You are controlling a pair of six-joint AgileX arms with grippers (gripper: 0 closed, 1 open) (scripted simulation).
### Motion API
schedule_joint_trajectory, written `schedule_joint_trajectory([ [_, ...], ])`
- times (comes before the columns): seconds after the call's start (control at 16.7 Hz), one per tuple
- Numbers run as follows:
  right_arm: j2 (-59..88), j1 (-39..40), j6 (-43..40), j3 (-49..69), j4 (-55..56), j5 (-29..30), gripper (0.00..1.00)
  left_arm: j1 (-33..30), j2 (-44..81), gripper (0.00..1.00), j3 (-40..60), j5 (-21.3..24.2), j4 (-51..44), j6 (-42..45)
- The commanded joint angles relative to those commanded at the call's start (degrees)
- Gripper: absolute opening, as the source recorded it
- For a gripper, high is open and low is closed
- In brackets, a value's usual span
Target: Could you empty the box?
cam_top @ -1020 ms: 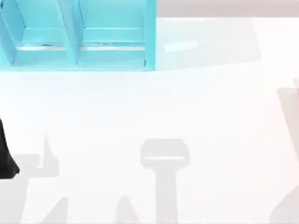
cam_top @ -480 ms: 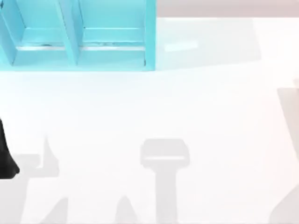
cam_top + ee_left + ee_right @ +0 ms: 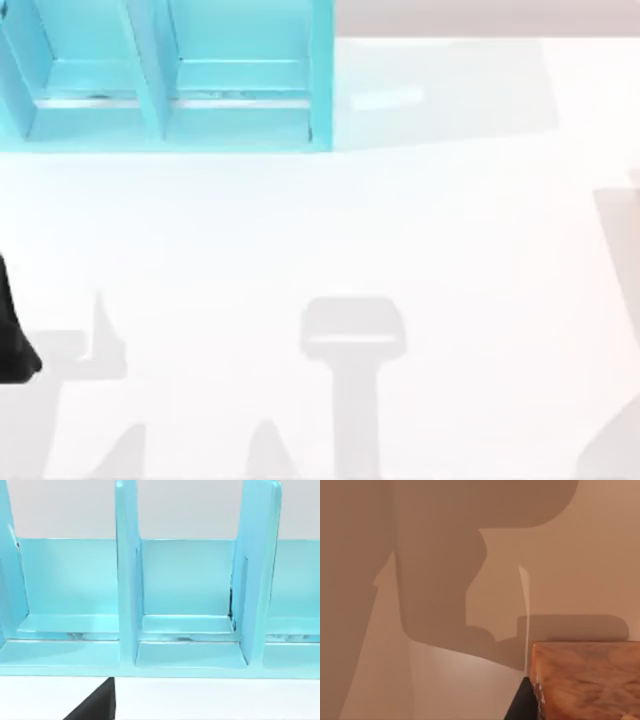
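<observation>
The turquoise box [image 3: 165, 75] sits far-left on the bench [image 3: 400, 230], nearer the left arm [image 3: 12, 335]; can't tell either arm's fingers.

A matte black, tapering portion of the left arm [image 3: 12, 340] is seen at the top view's left edge, and a plain black wedge-shaped body part [image 3: 95, 705], without visible markings, is seen in the left wrist view.
</observation>
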Motion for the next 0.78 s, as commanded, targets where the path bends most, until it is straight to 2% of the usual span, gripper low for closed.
schedule_joint_trajectory([
  [0.42, -1.8, -0.1, -0.5, 2.4, -0.4, -1.6, 0.00, 0.0, 0.0, 1.00, 0.0, 0.0, 0.0, 0.0],
  [0.78, -5.3, -0.3, -0.8, 16.9, -8.2, -4.0, 0.00, 0.0, 0.0, 1.00, 0.0, 0.0, 0.0, 0.0],
])
